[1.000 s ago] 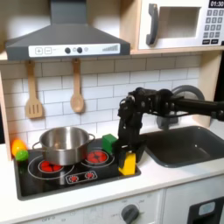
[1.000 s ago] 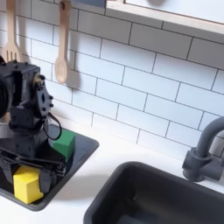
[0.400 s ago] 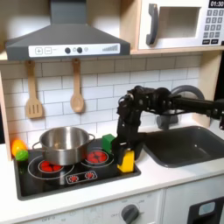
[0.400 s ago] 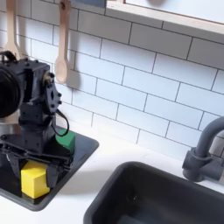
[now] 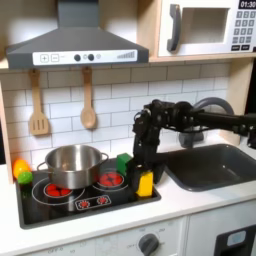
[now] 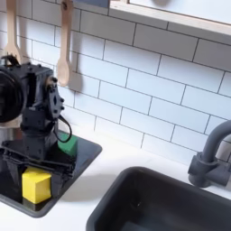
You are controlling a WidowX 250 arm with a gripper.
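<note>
Claw standing open astride the small yellow plastic block, fingers either side, not gripping. Having shifted slightly toward the second exterior view's right over the last second, block moving with it. Resting upright at the right front corner of the black toy stovetop, near the green block. Showing matte, square-edged faces.
</note>
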